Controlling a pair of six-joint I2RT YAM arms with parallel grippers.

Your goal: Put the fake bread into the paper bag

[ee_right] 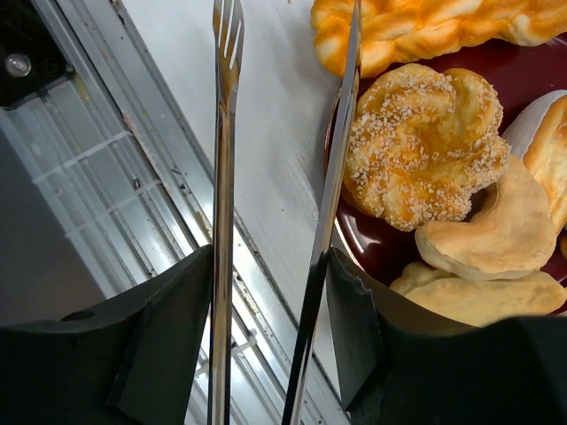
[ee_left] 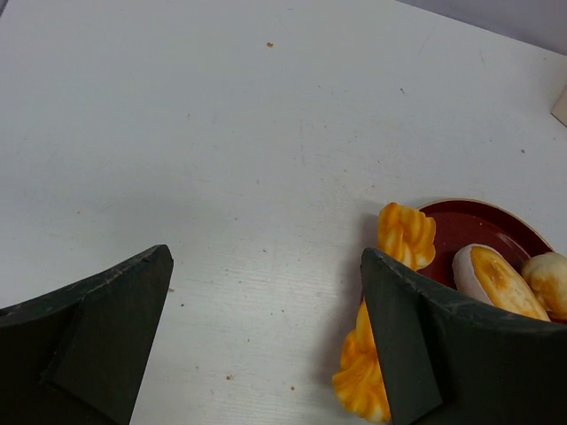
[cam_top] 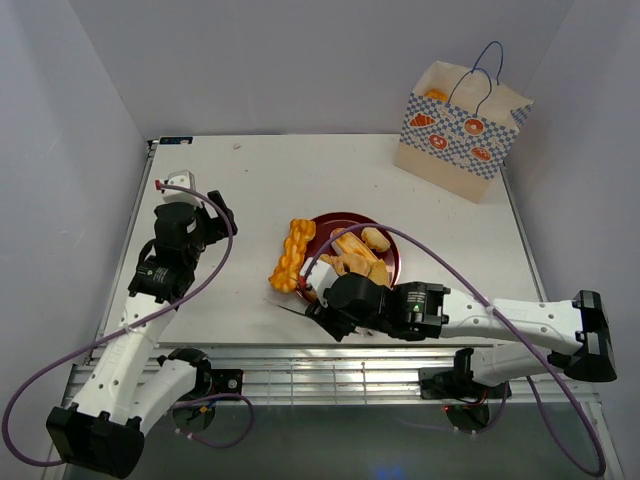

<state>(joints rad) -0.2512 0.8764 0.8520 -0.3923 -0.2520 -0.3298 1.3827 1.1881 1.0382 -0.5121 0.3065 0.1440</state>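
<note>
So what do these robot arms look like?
Both the left arm and right arm are white tubes with black joints and bases. A purple cable loops along each. The fingers are dark, blocky wedges. A green light glows on the right wrist.

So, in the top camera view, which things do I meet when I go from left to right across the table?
left hand → braided bread stick → dark red plate → paper bag
</note>
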